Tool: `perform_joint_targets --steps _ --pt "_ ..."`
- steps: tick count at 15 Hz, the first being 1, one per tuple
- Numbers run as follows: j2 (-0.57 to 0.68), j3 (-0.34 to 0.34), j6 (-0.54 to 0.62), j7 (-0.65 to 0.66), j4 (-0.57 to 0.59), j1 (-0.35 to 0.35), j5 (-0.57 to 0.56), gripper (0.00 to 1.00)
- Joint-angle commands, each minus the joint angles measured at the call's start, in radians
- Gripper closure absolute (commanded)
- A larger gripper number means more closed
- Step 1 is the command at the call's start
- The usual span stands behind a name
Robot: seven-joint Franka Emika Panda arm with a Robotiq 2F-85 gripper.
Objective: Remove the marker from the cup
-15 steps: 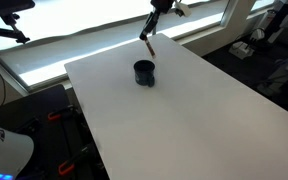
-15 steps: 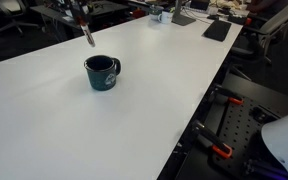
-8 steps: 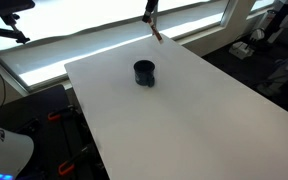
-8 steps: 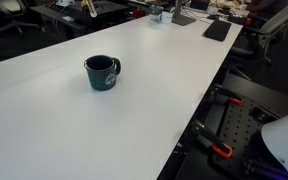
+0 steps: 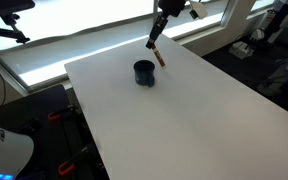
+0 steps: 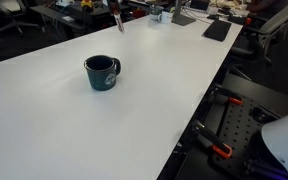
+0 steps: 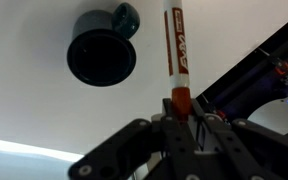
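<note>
In an exterior view the arm hangs in from the top edge, wrist tilted, gripper pointing down & a bit sideways, up in the air. Wrist view: gripper shows at the bottom, jaws pinched tight w/ the marker clamped btwn them by one end.

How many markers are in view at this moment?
1. The thin red-and-white marker is gripped in the fingers, outside and beside the dark glossy mug; none shows inside the mug.
</note>
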Motion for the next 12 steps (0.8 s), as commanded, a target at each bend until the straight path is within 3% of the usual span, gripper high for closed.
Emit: perform_joint_targets --steps 1,12 --pt "-0.019 -0.007 0.072 0.000 -0.118 -0.021 0.038 0.96" --pt "0.069 -0.002 0.192 -0.018 -0.280 -0.049 0.089 0.96"
